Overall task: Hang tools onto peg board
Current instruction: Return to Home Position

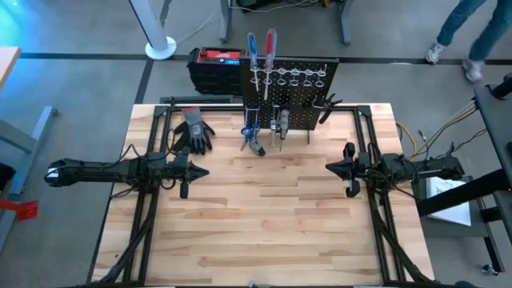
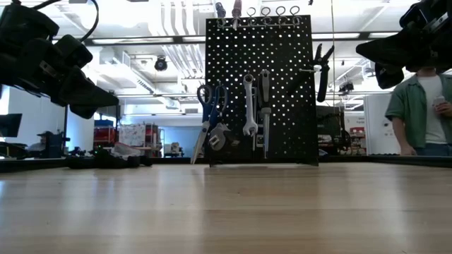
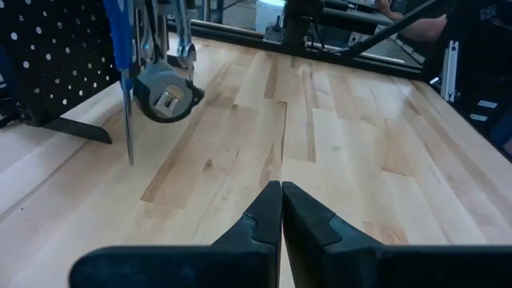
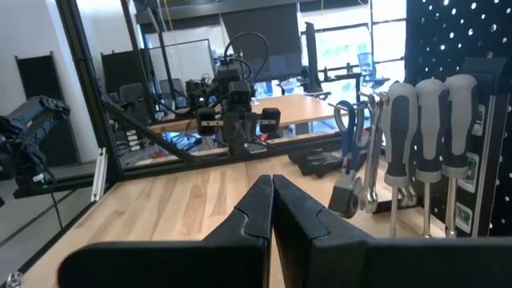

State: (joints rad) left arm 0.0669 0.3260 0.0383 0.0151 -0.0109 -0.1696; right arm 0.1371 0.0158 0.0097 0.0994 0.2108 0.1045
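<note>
The black peg board [image 1: 290, 92] stands upright at the table's far edge. A blue-handled and a red-handled screwdriver [image 1: 261, 50] stick up from its top ring hooks. Blue-handled scissors [image 2: 205, 120], silver wrenches [image 2: 248, 106] and a tape measure [image 3: 164, 92] hang on its front; dark pliers [image 2: 321, 67] hang at its right side. My left gripper [image 1: 206, 171] is shut and empty above the table's left middle. My right gripper [image 1: 328, 167] is shut and empty above the right middle.
Grey-black work gloves [image 1: 194, 130] lie on the table left of the peg board. A red-topped black box [image 1: 216, 68] stands behind the table's far edge. A person [image 2: 424, 106] stands beyond the table on the right. Bare wood [image 1: 264, 224] lies between and in front of the arms.
</note>
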